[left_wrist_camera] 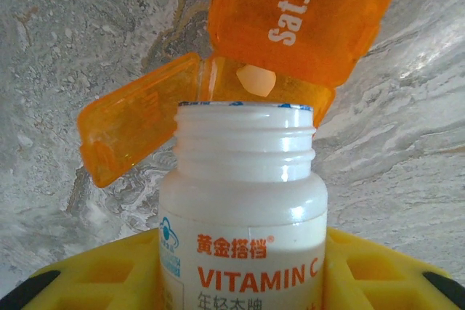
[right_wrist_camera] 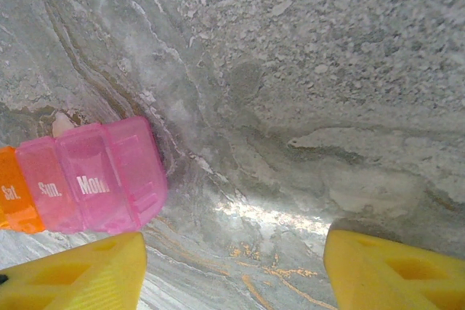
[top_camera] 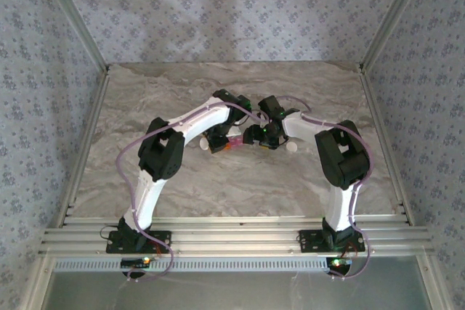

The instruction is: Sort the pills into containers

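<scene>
Left wrist | I'm clamping bottle (left_wrist_camera: 243, 201) in left claw (left_wrist_camera: 240, 281), mouth facing open orange compartment (left_wrist_camera: 218, 81) to pour | right claw (right_wrist_camera: 232, 252) gaping beside containers (right_wrist_camera: 94, 179)

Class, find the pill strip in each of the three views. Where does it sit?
Top external: strip, dead centre of the picture.
Left wrist: strip at top, beyond the bottle, orange lid open.
Right wrist: strip at left edge, pink cells showing.
Shared landmark: the orange Sat. cell, in both wrist views.
</scene>
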`<action>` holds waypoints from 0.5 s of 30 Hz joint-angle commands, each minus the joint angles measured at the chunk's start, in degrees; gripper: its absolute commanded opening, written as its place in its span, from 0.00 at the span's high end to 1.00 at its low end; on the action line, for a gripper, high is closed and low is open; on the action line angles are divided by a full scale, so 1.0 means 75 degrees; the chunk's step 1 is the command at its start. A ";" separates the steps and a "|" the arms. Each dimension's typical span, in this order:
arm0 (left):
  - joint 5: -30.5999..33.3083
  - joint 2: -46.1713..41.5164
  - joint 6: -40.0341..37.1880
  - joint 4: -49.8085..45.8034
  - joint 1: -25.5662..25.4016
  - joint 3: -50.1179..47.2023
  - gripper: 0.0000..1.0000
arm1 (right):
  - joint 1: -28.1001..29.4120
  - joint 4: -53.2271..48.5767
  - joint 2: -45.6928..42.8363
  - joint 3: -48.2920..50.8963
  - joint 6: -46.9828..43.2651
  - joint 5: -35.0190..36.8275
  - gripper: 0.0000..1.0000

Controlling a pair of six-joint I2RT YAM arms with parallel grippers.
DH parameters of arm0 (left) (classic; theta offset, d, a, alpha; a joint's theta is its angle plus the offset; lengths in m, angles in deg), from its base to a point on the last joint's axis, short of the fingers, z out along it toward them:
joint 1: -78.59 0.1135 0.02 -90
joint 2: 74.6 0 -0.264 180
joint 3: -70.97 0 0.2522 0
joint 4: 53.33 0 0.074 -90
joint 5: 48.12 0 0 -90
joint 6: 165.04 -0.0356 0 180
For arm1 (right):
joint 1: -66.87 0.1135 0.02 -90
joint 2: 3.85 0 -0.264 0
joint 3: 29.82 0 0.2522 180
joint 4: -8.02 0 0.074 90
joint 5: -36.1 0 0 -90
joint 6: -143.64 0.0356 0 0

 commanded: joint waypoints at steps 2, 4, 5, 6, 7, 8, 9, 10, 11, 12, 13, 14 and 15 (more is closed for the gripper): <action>0.0074 -0.0408 -0.0346 -0.0071 -0.0271 -0.0049 1.00 | 0.0300 0.0346 0.0474 -0.0028 0.0041 -0.0279 0.32; 0.0130 -0.0385 -0.0380 -0.0044 -0.0303 -0.0102 1.00 | 0.0302 0.0349 0.0486 -0.0030 0.0041 -0.0283 0.32; 0.0155 -0.0372 -0.0383 -0.0041 -0.0296 -0.0119 1.00 | 0.0302 0.0350 0.0486 -0.0042 0.0041 -0.0294 0.32; 0.0194 -0.0360 -0.0394 -0.0033 -0.0306 -0.0132 1.00 | 0.0302 0.0369 0.0494 -0.0042 0.0041 -0.0298 0.32; 0.0254 -0.0340 -0.0423 -0.0014 -0.0313 -0.0160 1.00 | 0.0299 0.0363 0.0497 -0.0052 0.0041 -0.0295 0.32; 0.0298 -0.0316 -0.0447 -0.0018 -0.0313 -0.0173 1.00 | 0.0300 0.0362 0.0497 -0.0053 0.0032 -0.0307 0.32; 0.0309 -0.0304 -0.0462 -0.0006 -0.0319 -0.0171 1.00 | 0.0295 0.0350 0.0497 -0.0053 0.0029 -0.0307 0.32; 0.0311 -0.0293 -0.0476 0.0006 -0.0320 -0.0200 1.00 | 0.0290 0.0349 0.0497 -0.0053 0.0029 -0.0307 0.32; 0.0324 -0.0290 -0.0477 0.0015 -0.0337 -0.0192 1.00 | 0.0290 0.0350 0.0497 -0.0053 0.0024 -0.0307 0.32; 0.0342 -0.0287 -0.0494 0.0036 -0.0353 -0.0200 1.00 | 0.0290 0.0350 0.0497 -0.0046 0.0018 -0.0307 0.32; 0.0391 -0.0278 -0.0508 0.0042 -0.0367 -0.0212 1.00 | 0.0290 0.0349 0.0498 -0.0041 0.0018 -0.0310 0.32; 0.0433 -0.0278 -0.0529 0.0052 -0.0380 -0.0225 1.00 | 0.0290 0.0349 0.0497 -0.0042 0.0018 -0.0305 0.32; 0.0442 -0.0266 -0.0535 0.0070 -0.0399 -0.0237 1.00 | 0.0290 0.0349 0.0499 -0.0030 0.0018 -0.0307 0.32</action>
